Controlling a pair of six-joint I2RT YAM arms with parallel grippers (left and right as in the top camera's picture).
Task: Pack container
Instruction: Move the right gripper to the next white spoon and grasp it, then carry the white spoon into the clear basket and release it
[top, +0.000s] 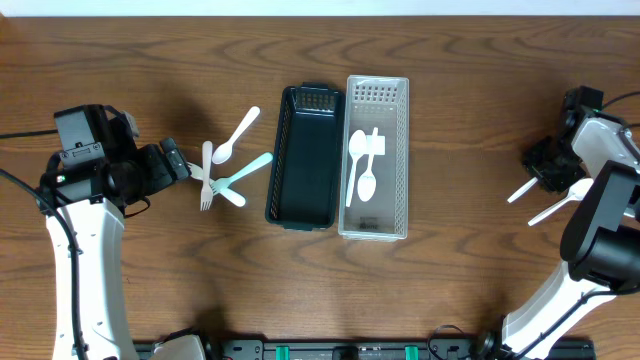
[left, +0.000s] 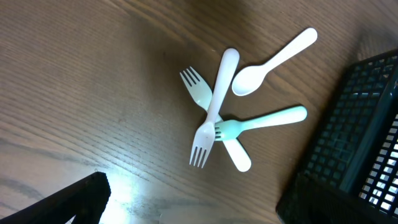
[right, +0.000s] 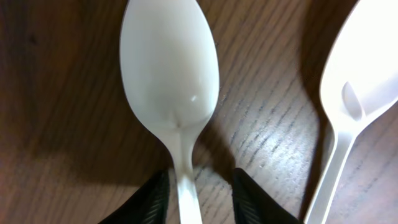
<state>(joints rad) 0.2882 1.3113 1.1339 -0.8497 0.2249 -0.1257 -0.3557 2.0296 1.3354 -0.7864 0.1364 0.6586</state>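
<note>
right wrist: glossy white spoon (right: 169, 68), handle between half-closed right gripper (right: 202, 194) fingers (right: 152, 200), grip unclear; left gripper (top: 182, 163) wide open; clear basket (top: 404, 150) holds two white spoons (top: 366, 185).

Brown wood-grain surface (top: 160, 60): matt, fine open grain, glare patch at 7 o'clock of the mint-green plastic fork (left: 267, 119), itself smooth and satin.
White plastic spoon (right: 169, 68): smooth, glossy.
Dark latticed plastic basket (top: 305, 160): matt.
Clear latticed plastic basket (top: 377, 92): translucent, faint sheen.

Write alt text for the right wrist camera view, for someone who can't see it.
A white plastic spoon lies on the wooden table, bowl at top, its handle running down between the right gripper's two black fingertips, which straddle it without touching. A second white spoon lies along the right edge.
</note>
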